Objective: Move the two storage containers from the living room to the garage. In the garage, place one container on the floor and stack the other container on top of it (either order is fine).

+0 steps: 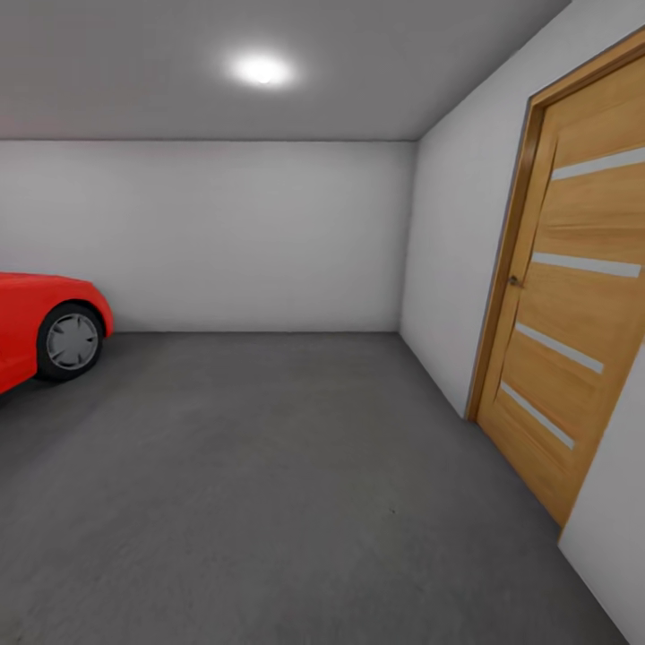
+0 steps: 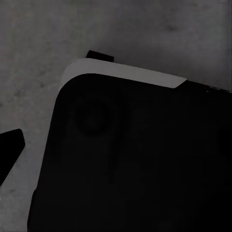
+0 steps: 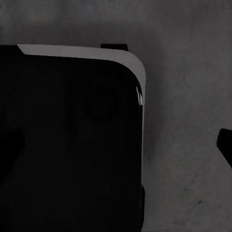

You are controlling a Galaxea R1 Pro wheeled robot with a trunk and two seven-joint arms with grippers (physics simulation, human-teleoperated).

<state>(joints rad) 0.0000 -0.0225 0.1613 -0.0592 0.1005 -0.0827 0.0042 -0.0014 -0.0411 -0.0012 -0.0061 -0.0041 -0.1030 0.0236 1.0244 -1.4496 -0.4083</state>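
Grey mottled concrete floor (image 1: 269, 484) runs ahead of me to plain white walls (image 1: 251, 233): this is the garage. Red car's front corner with grey wheel (image 1: 70, 340) sits at far left; wood-panelled door with pale horizontal strips (image 1: 573, 296) stands in the right wall. No orange-red storage containers anywhere in my views, so which way they lie from either gripper, their long axis, and which arm is nearer cannot be told. Both wrist cameras look down at the same concrete past my dark rounded body panel (image 2: 135, 159). Dark finger-like tips edge those views; I cannot tell whether either gripper is wide or narrow. Judgement: nothing placed here yet, containers still to fetch
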